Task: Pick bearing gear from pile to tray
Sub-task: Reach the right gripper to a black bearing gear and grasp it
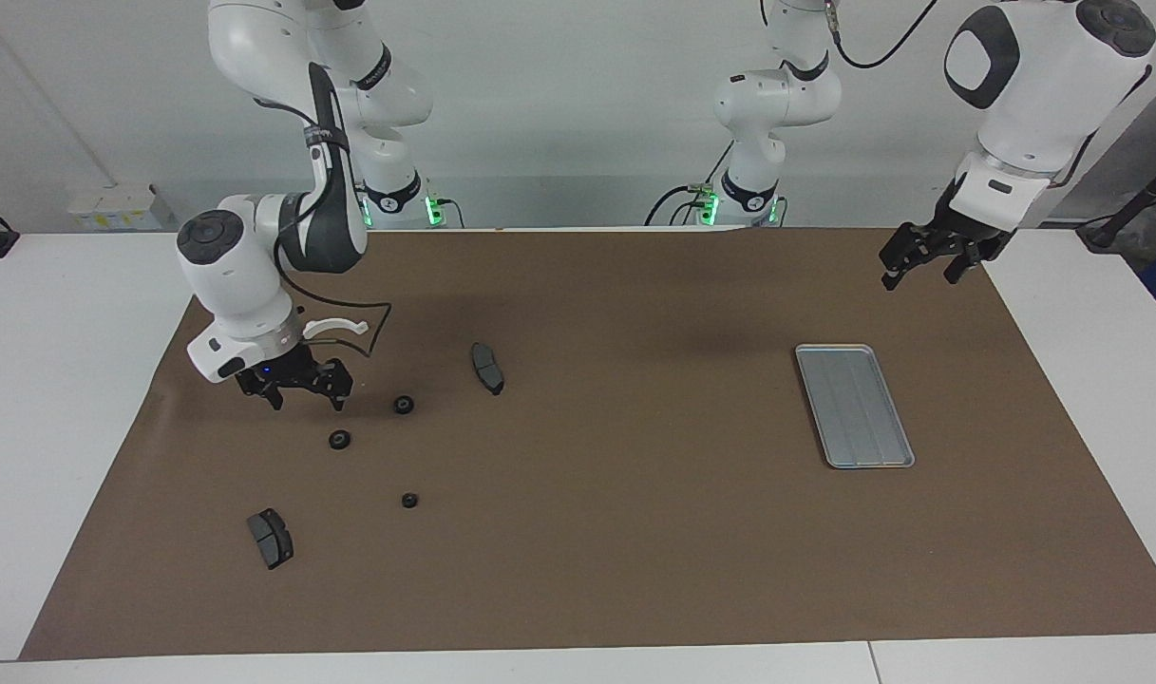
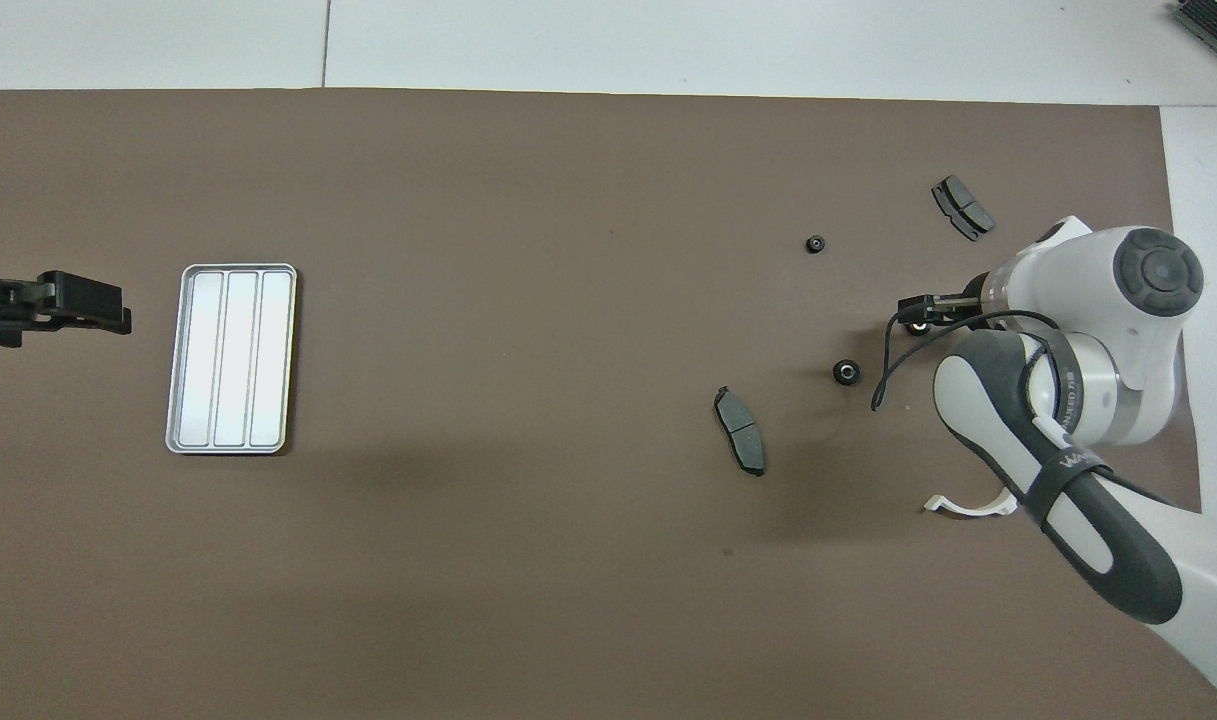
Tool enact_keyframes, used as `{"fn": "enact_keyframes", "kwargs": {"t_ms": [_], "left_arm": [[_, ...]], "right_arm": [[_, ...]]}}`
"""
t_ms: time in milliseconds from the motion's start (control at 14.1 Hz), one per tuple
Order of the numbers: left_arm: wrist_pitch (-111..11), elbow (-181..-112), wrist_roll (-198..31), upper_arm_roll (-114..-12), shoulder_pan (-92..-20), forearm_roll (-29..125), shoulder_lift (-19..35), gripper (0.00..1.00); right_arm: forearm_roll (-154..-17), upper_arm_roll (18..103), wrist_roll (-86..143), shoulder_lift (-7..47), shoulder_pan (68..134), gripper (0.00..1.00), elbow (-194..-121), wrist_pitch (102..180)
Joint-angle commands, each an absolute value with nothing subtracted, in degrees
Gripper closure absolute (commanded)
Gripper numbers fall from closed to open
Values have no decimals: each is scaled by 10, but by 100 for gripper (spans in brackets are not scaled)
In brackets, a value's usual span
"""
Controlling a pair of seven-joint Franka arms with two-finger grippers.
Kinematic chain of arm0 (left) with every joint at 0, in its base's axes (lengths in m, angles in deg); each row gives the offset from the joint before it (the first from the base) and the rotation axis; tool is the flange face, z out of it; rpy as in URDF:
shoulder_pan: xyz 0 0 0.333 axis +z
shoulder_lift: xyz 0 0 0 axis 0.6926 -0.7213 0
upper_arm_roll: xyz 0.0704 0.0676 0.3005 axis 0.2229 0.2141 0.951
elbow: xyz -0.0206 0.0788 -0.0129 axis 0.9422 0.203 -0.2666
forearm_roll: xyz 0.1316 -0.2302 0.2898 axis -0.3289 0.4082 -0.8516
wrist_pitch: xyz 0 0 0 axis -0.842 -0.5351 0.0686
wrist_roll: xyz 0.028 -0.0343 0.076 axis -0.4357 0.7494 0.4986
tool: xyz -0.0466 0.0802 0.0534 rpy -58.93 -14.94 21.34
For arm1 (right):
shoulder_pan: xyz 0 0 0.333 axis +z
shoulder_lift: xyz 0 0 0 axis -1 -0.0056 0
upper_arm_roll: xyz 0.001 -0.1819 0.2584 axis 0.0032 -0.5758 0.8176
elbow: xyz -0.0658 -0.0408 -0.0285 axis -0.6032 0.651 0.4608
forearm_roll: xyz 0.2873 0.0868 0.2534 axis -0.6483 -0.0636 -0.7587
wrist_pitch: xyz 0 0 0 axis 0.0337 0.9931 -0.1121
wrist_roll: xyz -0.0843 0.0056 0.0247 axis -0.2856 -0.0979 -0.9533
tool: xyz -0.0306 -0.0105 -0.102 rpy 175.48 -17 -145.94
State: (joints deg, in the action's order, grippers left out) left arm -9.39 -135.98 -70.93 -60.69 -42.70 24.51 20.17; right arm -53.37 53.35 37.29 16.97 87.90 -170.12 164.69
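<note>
The pile lies at the right arm's end of the mat. It holds three small black gears: one (image 1: 339, 440) (image 2: 914, 326), one (image 1: 404, 405) (image 2: 846, 372), and one (image 1: 409, 500) (image 2: 815, 243) farthest from the robots. With them are two dark grey pads (image 1: 487, 368) (image 1: 271, 539) and a white half-ring bracket (image 1: 335, 330) (image 2: 968, 505). My right gripper (image 1: 307, 399) (image 2: 913, 312) is open and empty, low over the first gear, apart from it. The silver tray (image 1: 853, 406) (image 2: 233, 358) is empty. My left gripper (image 1: 922, 274) (image 2: 68, 305) is open, waiting raised beside the tray.
A brown mat (image 1: 615, 532) covers the white table. The pads show in the overhead view too, one (image 2: 741, 430) toward the mat's middle and one (image 2: 962, 207) farther from the robots. A black cable (image 1: 369, 328) hangs from the right arm's wrist.
</note>
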Motion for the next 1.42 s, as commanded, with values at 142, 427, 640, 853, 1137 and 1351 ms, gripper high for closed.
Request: {"fn": "enact_keyframes", "kwargs": {"t_ms": [142, 427, 640, 853, 1137, 1351], "left_arm": [[-91, -1361, -713, -608, -425, 237, 209, 0], [-91, -1361, -713, -609, -425, 237, 209, 0], [-91, -1361, -713, -610, -430, 237, 209, 0], [-91, -1361, -706, -614, -433, 237, 210, 0], [-88, -1360, -690, -616, -434, 237, 210, 0], [-89, -1361, -633, -614, -433, 238, 213, 0]], "right_arm": [[-533, 536, 356, 163, 878, 6, -1703, 1660], [-533, 536, 362, 163, 892, 20, -1710, 1662], [-533, 535, 363, 163, 892, 41, -1711, 1664], [-533, 535, 364, 163, 887, 52, -1711, 1664], [-533, 536, 377, 165, 892, 94, -1710, 1663], [-533, 537, 391, 178, 899, 95, -1699, 1659]]}}
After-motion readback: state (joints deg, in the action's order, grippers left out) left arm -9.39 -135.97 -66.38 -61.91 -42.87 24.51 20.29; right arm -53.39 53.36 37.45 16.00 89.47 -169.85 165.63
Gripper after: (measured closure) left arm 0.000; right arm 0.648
